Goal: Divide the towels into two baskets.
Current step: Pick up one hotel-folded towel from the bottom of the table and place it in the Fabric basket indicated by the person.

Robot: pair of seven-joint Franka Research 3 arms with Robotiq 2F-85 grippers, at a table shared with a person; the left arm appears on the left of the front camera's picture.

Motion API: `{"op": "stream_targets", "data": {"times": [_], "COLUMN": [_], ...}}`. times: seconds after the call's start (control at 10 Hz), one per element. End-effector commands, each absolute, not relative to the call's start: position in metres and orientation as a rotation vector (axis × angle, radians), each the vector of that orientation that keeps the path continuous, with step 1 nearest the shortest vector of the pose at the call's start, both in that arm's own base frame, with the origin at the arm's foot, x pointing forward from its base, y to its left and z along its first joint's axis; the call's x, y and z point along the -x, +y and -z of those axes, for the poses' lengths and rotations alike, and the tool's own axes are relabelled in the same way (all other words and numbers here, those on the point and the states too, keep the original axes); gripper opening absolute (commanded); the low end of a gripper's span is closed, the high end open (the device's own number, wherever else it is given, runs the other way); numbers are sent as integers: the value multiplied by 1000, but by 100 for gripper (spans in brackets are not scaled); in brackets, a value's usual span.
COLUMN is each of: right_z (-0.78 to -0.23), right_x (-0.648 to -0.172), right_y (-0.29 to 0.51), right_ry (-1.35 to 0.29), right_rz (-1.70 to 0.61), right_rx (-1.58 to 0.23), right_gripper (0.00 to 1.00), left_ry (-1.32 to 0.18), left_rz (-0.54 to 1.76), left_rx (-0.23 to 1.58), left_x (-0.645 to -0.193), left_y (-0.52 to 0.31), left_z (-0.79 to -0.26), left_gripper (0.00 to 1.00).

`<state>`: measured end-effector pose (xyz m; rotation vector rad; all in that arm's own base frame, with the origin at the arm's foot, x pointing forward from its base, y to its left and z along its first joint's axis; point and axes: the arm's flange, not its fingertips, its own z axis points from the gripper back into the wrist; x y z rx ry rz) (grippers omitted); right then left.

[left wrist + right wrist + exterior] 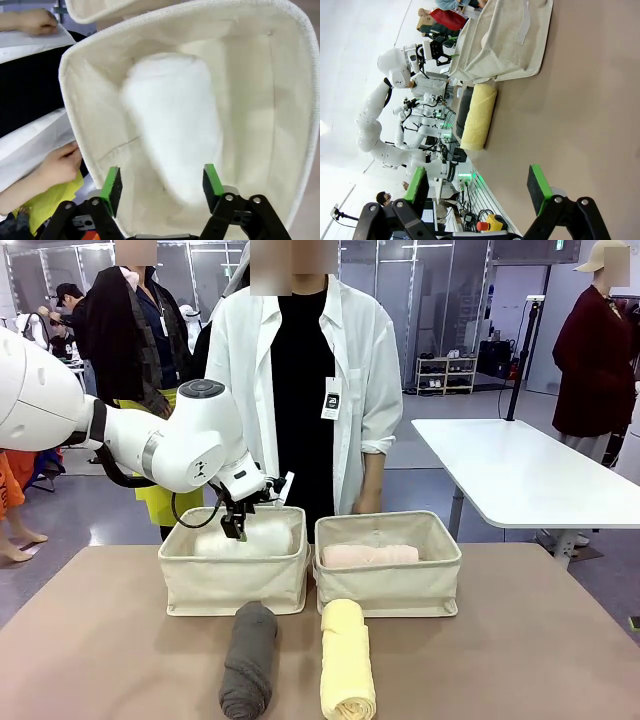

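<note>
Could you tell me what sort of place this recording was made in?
Probably an open indoor lab or workshop hall: the robot's left arm works at a table, a spare white worktable stands behind, and the person opposite wears a badge.

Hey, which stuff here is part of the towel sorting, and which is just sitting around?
Job: white towel, pink towel, grey towel, yellow towel, left basket, right basket.
Just around: side table, back shelf.

Table [520, 640]: baskets [232, 588], grey towel [248, 658], yellow towel [346, 660]
</note>
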<state>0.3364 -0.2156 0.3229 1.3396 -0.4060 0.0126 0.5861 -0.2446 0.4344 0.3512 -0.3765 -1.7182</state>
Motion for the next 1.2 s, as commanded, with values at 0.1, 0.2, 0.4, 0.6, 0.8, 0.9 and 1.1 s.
{"op": "stream_targets", "data": {"times": [0.1, 0.2, 0.4, 0.6, 0.8, 0.9, 1.1], "right_z": [-324, -324, -324, -324, -324, -324, -324], "right_x": [-337, -337, -337, -337, -337, -337, -337], "right_y": [-214, -214, -214, -214, -214, -214, -214], "right_ry": [-426, -426, -426, -426, -426, -426, -426], "right_rz": [-25, -25, -25, -25, -25, -25, -25], "right_rx": [-1341, -1341, -1341, -1341, -1341, -1341, -1341], "right_gripper": [100, 100, 100, 100, 100, 100, 100], "left_ry": [-384, -384, -384, -384, -384, -384, -382], "left_rz": [1678, 1708, 1708, 1708, 1708, 1708, 1710], "left_rx": [-332, -351, -351, -351, -351, -351, -342], "left_x": [-568, -586, -586, -586, -586, -586, -583], "left_y": [-228, -245, -245, -245, -245, -245, -247], "left_z": [-443, -438, -438, -438, -438, -438, -436], "left_gripper": [93, 93, 93, 93, 93, 93, 93]}}
